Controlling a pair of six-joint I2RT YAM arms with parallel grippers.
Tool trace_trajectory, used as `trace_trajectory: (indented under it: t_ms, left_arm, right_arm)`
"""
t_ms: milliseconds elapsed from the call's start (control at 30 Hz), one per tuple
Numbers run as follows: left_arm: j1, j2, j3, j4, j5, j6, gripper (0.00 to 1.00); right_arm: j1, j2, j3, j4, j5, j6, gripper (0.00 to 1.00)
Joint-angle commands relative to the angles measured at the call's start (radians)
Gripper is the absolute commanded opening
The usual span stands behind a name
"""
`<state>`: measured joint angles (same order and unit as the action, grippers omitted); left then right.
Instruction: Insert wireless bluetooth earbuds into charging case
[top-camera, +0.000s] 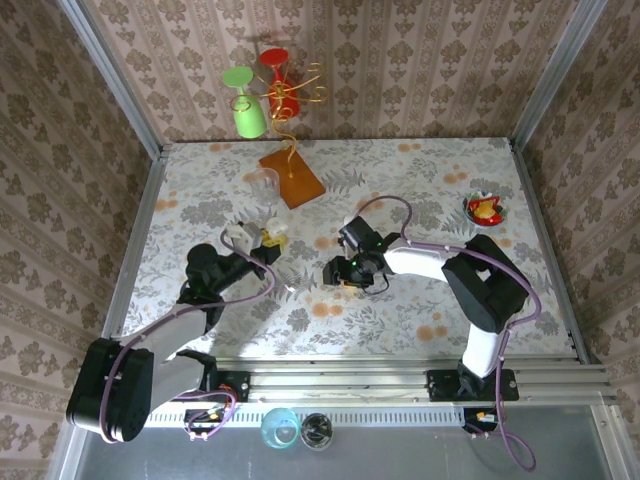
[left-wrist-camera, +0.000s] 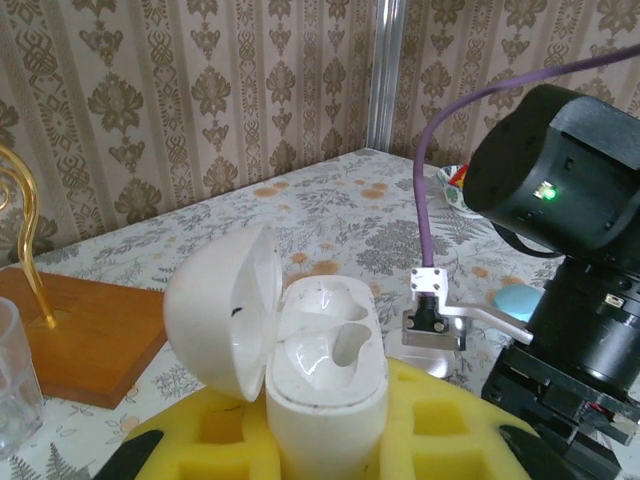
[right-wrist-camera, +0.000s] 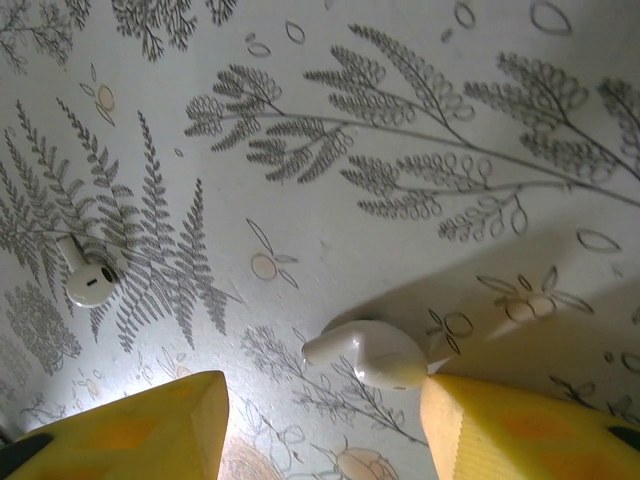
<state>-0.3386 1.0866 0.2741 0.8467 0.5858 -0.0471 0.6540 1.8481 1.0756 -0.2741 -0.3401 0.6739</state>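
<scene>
My table (top-camera: 430, 190) wears a pale cloth printed with grey ferns and orange blossoms. I take the wooden board (top-camera: 292, 178) at its far side as my mark. Behind the board rises the back wall (top-camera: 420, 60), papered in beige with brown damask, and the same paper covers the walls to either side. Metal posts (top-camera: 110, 75) stand in the corners left and right of the board. Opposite the board, nearest me, runs a metal rail (top-camera: 380, 382). Above the board a soft shadow lies on the wallpaper.
</scene>
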Motion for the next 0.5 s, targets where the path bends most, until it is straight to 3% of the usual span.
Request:
trace_trajectory:
  t_ms: [0,267,467]
  left_arm:
    - [0.011,-0.025,-0.004,-0.027,-0.029,0.018,0.0]
    - [0.042,-0.054,-0.027,-0.037,-0.103,-0.003,0.0]
    - [0.061,-0.054,-0.03,-0.037,-0.127,-0.018,0.0]
  right_arm:
    - [-0.009,0.065,0.052,0.039,0.041,-0.06,0.55]
    - [-0.013,0.068,0.109,-0.018,0.057,-0.118,0.43]
    - [0.001,0.043,0.132,-0.098,0.142,-0.178,0.44]
